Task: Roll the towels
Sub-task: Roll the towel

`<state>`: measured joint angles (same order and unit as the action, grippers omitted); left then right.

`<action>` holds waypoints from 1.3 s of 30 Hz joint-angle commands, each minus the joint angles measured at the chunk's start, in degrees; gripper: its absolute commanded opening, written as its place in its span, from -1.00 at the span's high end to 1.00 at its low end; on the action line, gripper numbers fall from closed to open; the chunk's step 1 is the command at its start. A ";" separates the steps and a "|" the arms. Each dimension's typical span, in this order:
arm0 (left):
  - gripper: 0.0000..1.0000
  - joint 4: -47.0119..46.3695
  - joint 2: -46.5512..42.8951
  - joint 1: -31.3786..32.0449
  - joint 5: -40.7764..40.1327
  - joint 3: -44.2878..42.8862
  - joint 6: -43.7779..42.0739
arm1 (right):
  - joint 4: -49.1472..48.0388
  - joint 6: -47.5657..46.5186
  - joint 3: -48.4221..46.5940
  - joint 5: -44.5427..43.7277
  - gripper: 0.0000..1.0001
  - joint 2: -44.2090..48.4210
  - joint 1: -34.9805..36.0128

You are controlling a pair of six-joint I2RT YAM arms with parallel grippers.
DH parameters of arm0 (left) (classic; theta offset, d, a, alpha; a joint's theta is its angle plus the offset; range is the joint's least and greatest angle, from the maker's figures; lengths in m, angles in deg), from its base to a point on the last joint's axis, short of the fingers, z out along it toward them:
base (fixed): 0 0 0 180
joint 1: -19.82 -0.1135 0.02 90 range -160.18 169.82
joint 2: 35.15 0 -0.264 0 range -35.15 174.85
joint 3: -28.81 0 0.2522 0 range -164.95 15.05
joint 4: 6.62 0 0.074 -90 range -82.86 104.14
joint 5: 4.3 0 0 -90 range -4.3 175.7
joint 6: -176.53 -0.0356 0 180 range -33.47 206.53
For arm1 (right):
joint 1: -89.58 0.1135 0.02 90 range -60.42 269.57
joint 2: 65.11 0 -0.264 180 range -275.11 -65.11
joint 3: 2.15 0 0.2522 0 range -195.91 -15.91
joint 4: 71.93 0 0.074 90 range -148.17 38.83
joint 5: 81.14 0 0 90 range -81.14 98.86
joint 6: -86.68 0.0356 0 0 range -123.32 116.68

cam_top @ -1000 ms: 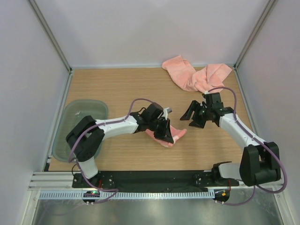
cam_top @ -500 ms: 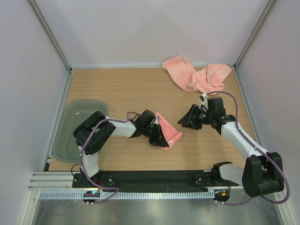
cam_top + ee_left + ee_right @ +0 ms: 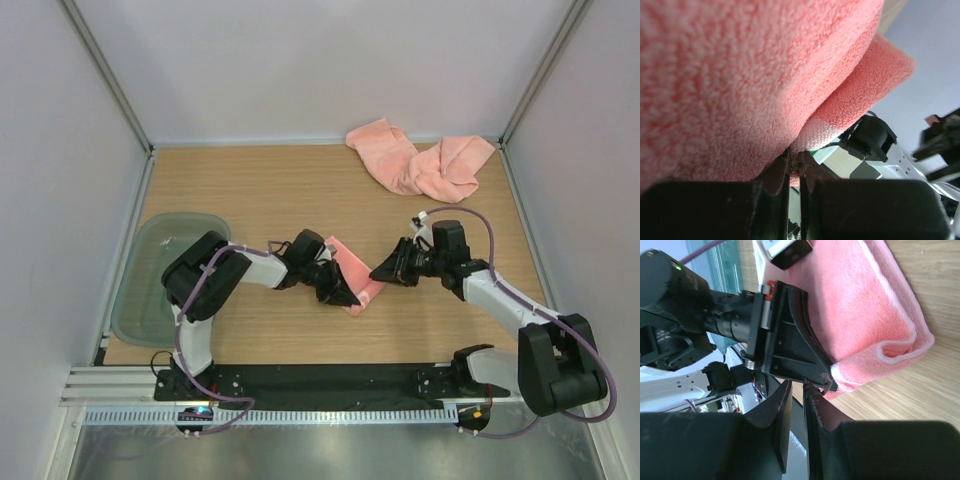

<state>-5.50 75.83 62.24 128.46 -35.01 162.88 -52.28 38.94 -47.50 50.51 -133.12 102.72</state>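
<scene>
Worked towel: folded salmon-pink terry towel [image 3: 360, 270] lies flat mid-way across the wooden table [image 3: 250, 190], between both claws.
Left claw: left gripper [image 3: 340, 293] is pressed together, pinching the towel's near edge; likely anchoring it to start the roll.
Right claw: right gripper [image 3: 381, 271] has its fingers almost together with nothing between them, just beside the towel's right edge; probably there to tuck it.
Spare towels: crumpled salmon-pink heap of towels [image 3: 420, 165] in the far right corner, well apart, unrolled.
Tray: translucent grey-green plastic tray [image 3: 185, 216] at left; likely the drop-off.
</scene>
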 commanded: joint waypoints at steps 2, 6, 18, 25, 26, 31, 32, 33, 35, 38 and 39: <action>0.95 -0.45 2.75 -1.46 4.61 -0.56 4.06 | -8.60 1.42 1.97 1.33 0.60 -2.04 0.65; 0.95 -1.59 3.80 -2.16 6.10 -0.82 5.47 | -10.90 1.16 2.68 1.33 0.66 -5.81 0.65; 0.94 -1.24 5.30 -3.48 7.07 -2.06 5.73 | -18.28 0.98 4.17 1.59 0.75 -15.66 0.65; 0.93 -1.24 5.65 -4.53 7.68 -1.79 5.47 | -19.86 0.28 4.44 0.28 0.77 -18.30 0.65; 0.92 -1.16 5.74 -4.62 7.69 -1.71 5.38 | -20.13 0.10 4.61 -0.07 0.78 -19.08 0.65; 0.80 0.07 5.57 -4.71 7.69 -1.35 4.33 | -22.32 0.45 4.44 -0.34 0.79 -22.07 0.65; 0.74 0.16 5.65 -4.71 7.69 -1.35 4.24 | -22.33 0.45 4.35 -0.77 0.80 -22.43 0.74; 0.71 0.34 5.39 -4.71 7.43 -1.18 4.06 | -22.33 0.37 4.26 -1.04 0.80 -23.04 0.65; 0.58 0.86 5.13 -4.71 7.16 -1.26 3.63 | -22.33 0.19 4.35 -1.57 0.81 -23.49 0.74; 0.40 5.95 4.34 -4.71 5.32 -2.49 0.13 | -22.06 0.02 4.35 -2.45 0.81 -24.10 0.65; 0.36 7.44 4.07 -4.71 4.70 -2.84 -1.02 | -22.15 -0.07 4.44 -2.54 0.82 -24.10 0.65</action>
<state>-9.07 79.10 58.34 134.69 -37.63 162.80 -73.65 40.25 -43.31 51.38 -156.05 103.12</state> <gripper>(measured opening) 0.299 0.095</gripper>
